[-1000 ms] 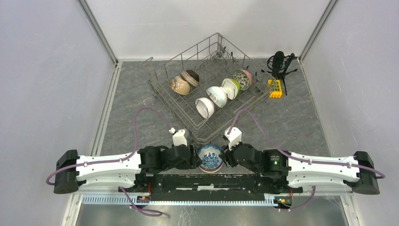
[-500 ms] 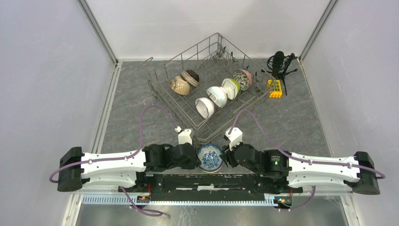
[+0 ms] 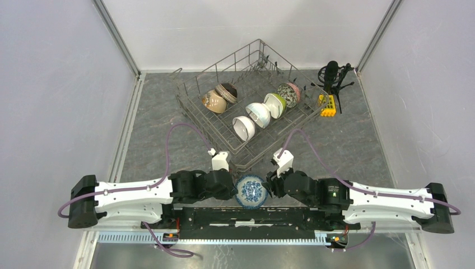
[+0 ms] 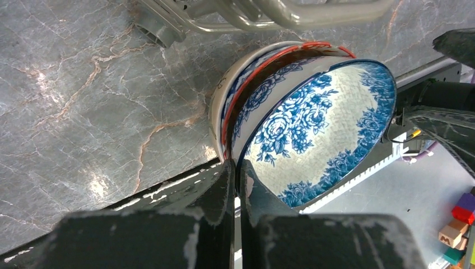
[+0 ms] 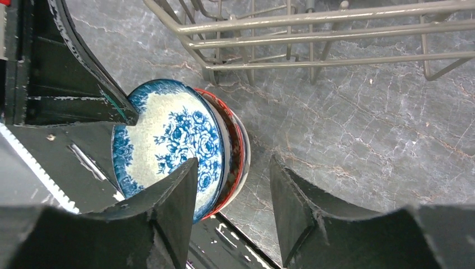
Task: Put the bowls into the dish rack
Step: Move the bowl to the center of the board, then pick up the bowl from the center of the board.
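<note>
At the near table edge, at 6 o'clock from the dish rack (image 3: 224, 133), I find the blue-and-white bowl (image 4: 319, 129) sitting open side up. It is nested against a red-rimmed bowl (image 5: 238, 147) beneath it.

The left gripper (image 4: 235, 171), at the bowl's 9 o'clock, is pinched narrow on its rim. The right gripper (image 5: 232, 163), at 3 o'clock, stands wide and holds nothing. Whether its finger touches the bowl I cannot tell.

In the rack, six bowls stand on edge:
- tan bowl (image 3: 213, 101)
- dark brown bowl (image 3: 227, 92)
- near white bowl (image 3: 243, 128)
- far white bowl (image 3: 258, 114)
- lime green bowl (image 3: 275, 104)
- speckled bowl (image 3: 289, 92)

A microphone (image 3: 331, 75) stands at the rack's 3 o'clock.
</note>
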